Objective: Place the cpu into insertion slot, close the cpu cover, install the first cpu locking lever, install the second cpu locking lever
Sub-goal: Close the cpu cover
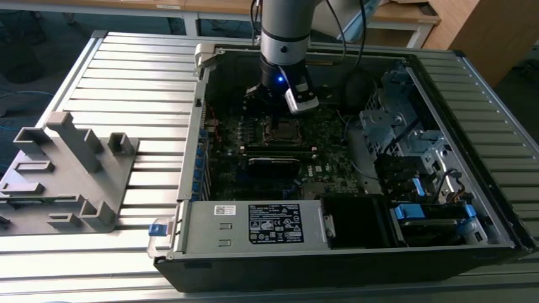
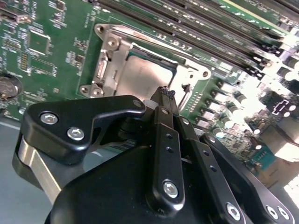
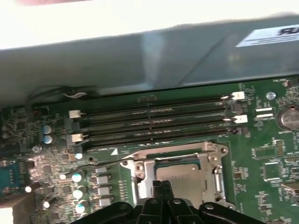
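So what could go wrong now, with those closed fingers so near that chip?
1. The shut gripper has its tips close to the edge of the cover, beside the cpu. A slip might scrape the cpu's bare top or bend the thin cover.
2. Small capacitors stand near the cover on the gripper's side. A drifting finger could knock one.

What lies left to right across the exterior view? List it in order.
Grey stand → socket → metal drive cage → wooden cabinet.
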`<state>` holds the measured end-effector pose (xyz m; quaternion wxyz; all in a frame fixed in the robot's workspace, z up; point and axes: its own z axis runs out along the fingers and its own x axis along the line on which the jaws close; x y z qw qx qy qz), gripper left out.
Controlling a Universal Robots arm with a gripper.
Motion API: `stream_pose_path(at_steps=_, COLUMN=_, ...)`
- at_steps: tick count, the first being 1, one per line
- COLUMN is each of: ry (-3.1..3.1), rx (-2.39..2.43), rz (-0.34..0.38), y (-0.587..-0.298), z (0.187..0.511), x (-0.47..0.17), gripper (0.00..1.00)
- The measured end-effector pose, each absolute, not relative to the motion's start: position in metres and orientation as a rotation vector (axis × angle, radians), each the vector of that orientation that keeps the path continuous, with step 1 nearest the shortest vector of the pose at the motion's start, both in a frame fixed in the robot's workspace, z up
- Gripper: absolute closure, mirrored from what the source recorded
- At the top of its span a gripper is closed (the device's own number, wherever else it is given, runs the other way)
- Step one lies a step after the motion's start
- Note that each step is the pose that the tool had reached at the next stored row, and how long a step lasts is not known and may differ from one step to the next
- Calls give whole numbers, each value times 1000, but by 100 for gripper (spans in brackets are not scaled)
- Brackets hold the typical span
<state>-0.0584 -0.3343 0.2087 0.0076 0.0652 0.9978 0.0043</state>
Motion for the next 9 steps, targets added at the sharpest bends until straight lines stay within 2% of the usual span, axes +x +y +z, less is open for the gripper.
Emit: stream_pose_path(at_steps=9, ry=3119, rx=194, rz=13, y=-334, z=209, x=-63, gripper=89)
